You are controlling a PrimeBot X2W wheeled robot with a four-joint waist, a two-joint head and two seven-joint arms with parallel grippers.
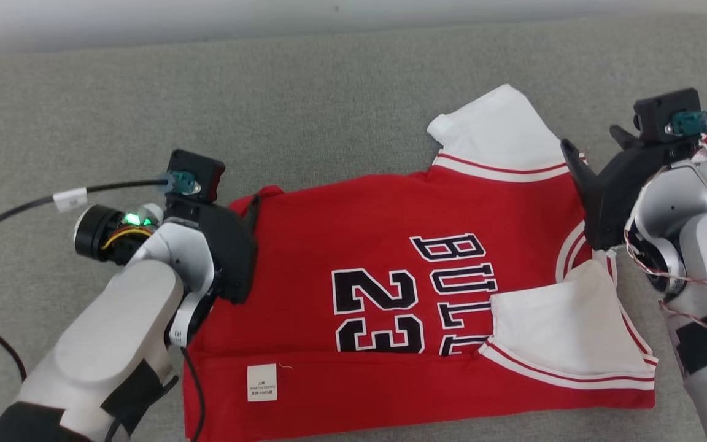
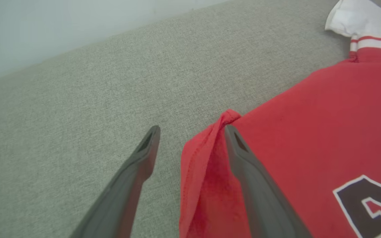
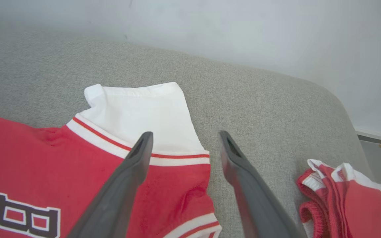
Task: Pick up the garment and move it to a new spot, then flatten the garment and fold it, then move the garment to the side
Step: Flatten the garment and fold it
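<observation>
Red garment (image 1: 353,227); grey cushion (image 1: 298,104) beyond far edge.

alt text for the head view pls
A red jersey numbered 23, with white sleeves, lies partly folded on a grey cushion. The left claw stands open at its far left corner, and the right claw stands open by the far sleeve.
</observation>
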